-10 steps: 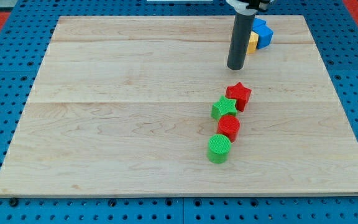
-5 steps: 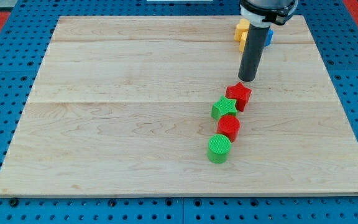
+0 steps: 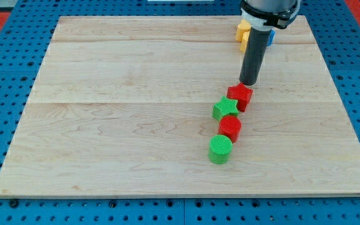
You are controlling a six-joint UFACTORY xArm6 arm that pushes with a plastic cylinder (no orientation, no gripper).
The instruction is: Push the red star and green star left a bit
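Observation:
The red star lies right of the board's middle, touching the green star at its lower left. My tip stands just above the red star's upper right point, very close to it or touching. The dark rod rises from there toward the view's top.
A red cylinder sits just below the green star, and a green cylinder below that. A yellow block and a blue block lie at the board's top right, partly hidden behind the rod. The wooden board rests on a blue pegboard.
My tip has moved right and down from the upper left of the red star to just above it. In the last half second it barely moved. The blocks have not shifted.

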